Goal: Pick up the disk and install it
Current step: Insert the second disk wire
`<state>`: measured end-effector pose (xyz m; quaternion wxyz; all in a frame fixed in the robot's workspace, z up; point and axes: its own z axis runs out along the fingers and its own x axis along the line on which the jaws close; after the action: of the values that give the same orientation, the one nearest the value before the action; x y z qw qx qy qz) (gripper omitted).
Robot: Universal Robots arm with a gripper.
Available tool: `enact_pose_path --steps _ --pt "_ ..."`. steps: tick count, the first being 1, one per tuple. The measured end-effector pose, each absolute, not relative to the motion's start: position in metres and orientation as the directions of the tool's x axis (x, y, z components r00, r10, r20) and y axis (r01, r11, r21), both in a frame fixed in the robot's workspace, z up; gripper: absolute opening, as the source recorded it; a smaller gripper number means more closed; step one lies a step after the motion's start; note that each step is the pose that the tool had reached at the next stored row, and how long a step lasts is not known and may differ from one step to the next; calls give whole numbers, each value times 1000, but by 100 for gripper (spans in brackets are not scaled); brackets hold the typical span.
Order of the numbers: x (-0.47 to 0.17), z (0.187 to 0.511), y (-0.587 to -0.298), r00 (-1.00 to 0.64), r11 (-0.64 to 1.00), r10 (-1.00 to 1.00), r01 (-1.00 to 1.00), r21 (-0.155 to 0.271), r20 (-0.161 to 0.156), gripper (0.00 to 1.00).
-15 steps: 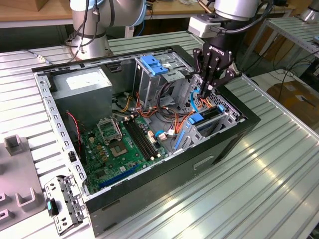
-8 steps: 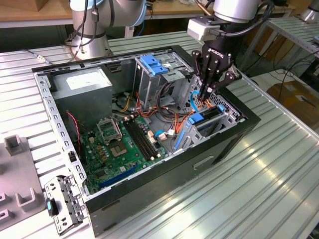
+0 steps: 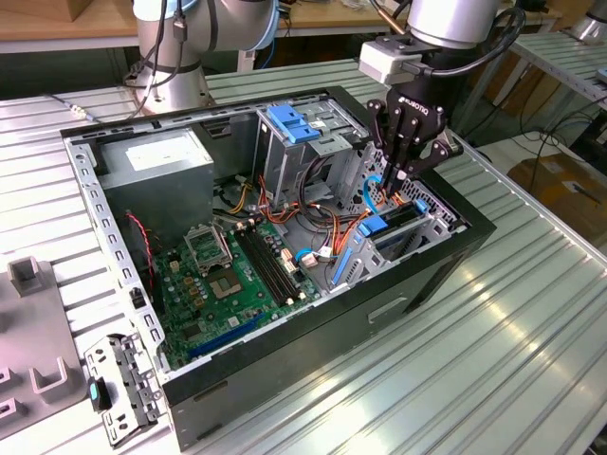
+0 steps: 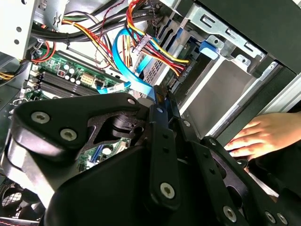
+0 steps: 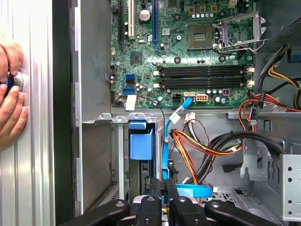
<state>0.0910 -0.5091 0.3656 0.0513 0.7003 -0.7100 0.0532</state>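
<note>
Black fingers (image 3: 391, 180) are hanging closed over the open black computer case (image 3: 379, 303), at its three-o'clock corner. A hand (image 5: 11, 96) is resting on the ribbed metal worktop (image 3: 455, 379) just beside it.

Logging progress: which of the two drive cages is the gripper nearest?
The low cage with blue tabs, directly below the gripper; the tall blue-topped cage stands farther off.

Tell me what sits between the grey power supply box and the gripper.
In the exterior view, the tall metal cage with a blue plastic top stands between the power supply box and the gripper.
</note>
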Motion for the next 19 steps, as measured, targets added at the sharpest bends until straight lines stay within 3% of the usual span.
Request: enact_pose_path --steps 13,19 --pt "87 365 -512 -10 9 -989 -1000 -8 145 16" --pt "85 363 -517 -5 -1 -990 -999 -40 138 16"
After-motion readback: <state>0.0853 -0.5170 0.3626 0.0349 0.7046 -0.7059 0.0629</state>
